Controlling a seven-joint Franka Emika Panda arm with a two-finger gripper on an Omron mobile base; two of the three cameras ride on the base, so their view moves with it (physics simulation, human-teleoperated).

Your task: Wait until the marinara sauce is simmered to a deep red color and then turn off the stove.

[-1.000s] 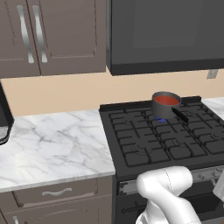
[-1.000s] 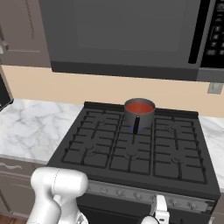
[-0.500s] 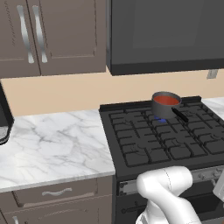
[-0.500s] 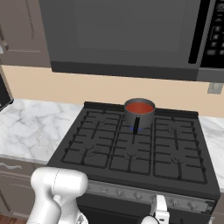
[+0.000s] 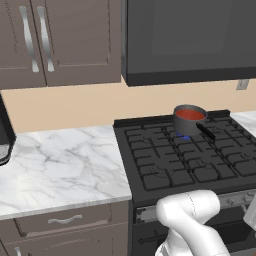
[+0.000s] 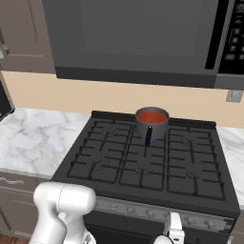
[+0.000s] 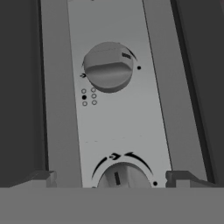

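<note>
The gripper (image 7: 117, 177) sits low in front of the stove (image 6: 147, 157), its two fingertips spread wide apart at either side of the hand view with nothing between them but a knob. That near knob (image 7: 122, 177) lies nearer the right tip than the left on the silvery control strip (image 7: 116, 118), so the hand is not quite centred on it; a second knob (image 7: 108, 66) lies farther along the strip, well apart from the fingers. The strip runs lengthwise up the hand view, so the camera is rolled relative to the stove front.

Beyond the strip, across the grates, the saucepan (image 6: 152, 122) stands on a rear-centre burner with a blue flame (image 6: 145, 140) showing beneath it and its handle pointing toward the stove front. The marinara sauce (image 6: 152, 116) inside reads orange-red rather than a deep red, so waiting looks like the step in hand; the move to come would be closing on the near knob and turning it.
</note>
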